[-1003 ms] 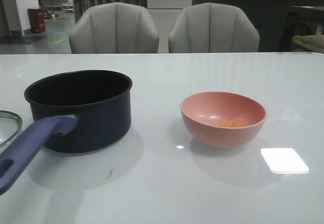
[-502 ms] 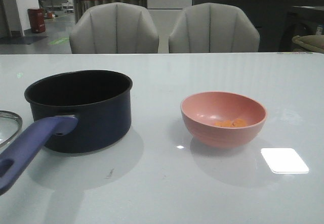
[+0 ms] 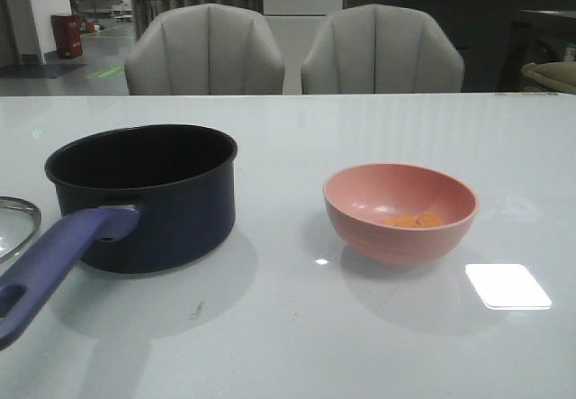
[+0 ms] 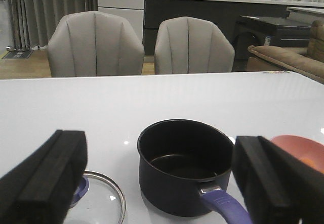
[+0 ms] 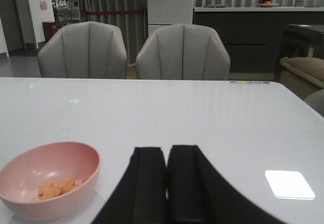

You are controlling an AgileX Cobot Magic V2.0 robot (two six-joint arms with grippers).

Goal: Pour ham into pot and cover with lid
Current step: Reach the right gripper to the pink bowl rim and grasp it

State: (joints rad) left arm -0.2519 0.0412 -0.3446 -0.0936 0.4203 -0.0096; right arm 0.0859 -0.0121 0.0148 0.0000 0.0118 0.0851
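Left pincer spread wide and empty, right pincer closed on nothing; tipping the pink bowl carelessly could spill ham beside the pot.
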